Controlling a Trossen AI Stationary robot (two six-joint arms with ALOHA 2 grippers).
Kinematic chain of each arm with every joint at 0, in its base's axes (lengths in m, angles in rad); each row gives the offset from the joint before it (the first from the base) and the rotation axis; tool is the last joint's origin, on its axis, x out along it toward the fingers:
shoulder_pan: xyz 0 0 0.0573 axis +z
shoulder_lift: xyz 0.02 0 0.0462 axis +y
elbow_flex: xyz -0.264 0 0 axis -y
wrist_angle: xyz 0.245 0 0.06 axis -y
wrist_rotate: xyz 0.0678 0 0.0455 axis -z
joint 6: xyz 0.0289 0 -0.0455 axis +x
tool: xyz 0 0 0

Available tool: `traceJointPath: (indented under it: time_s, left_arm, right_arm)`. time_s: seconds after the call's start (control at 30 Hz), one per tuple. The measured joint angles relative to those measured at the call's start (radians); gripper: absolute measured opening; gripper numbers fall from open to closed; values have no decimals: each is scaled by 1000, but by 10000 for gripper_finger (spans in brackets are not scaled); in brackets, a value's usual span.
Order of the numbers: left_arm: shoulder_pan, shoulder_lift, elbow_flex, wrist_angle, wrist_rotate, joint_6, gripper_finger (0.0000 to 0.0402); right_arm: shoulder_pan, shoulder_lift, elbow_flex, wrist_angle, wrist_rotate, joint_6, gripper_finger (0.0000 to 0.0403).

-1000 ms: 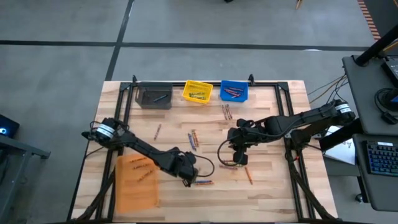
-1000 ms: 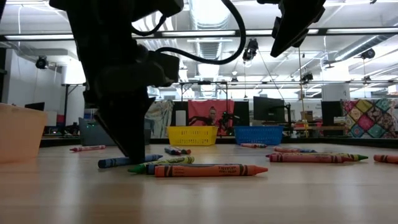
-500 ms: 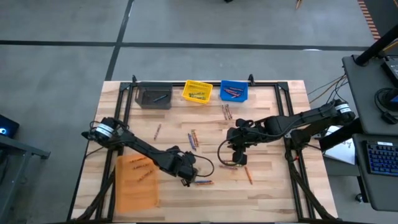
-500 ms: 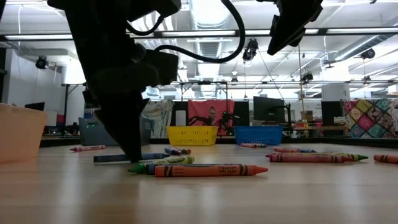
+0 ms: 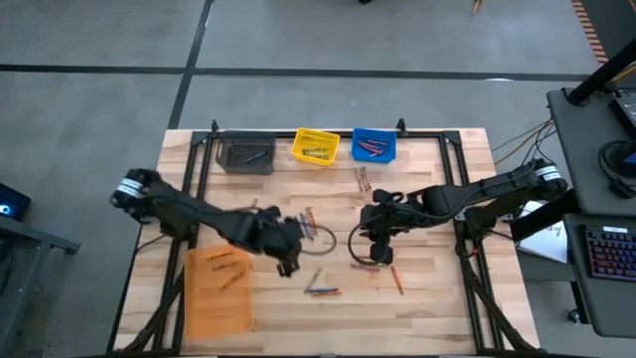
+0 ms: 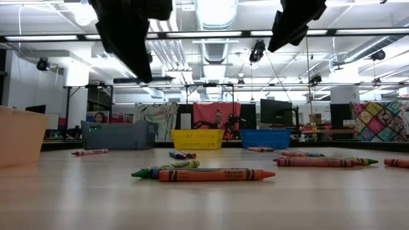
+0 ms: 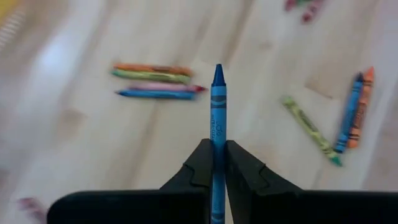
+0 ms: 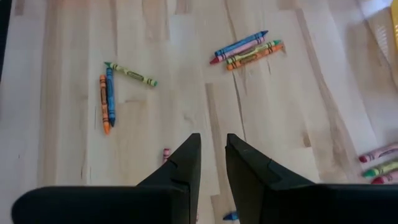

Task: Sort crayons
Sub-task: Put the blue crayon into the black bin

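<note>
Left claw [image 7: 217,163] clenched on a blue crayon [image 7: 217,106], long axis straight out past the tips, lifted over the table [image 5: 437,298] mid-left, grey bin probably next, far-left; right claw [image 8: 211,163] slightly parted, empty.

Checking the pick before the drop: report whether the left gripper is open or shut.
Shut. In the left wrist view the left gripper has both fingers pressed against a blue crayon, which sticks out forward above the table.

Robotics lab: ceiling trusses [image 6: 211,33], monitors [image 6: 275,110], workbenches.
</note>
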Motion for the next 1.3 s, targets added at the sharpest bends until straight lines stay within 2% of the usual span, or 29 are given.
traceJointPath:
  time_s: [0.27,0.53,0.7,0.9,1.1,1.3]
  left_arm:
    - [198,-176,-30,-72,-13,156,0]
    - [502,-208,-30,-101,2,402,0]
    - [706,-206,-31,-98,70,569,0]
    - [964,-206,-46,-83,226,730,0]
    - [1180,-206,-109,-42,260,760,0]
    - [1269,-206,-173,-43,261,770,0]
  right_arm:
    - [0,0,0,83,47,-103,63]
    - [-12,0,0,141,103,-217,63]
    - [-59,0,-2,153,103,-299,63]
    - [-173,0,-41,243,99,-403,63]
    - [-286,0,-120,388,43,-411,63]
    - [-332,0,-154,402,20,-340,63]
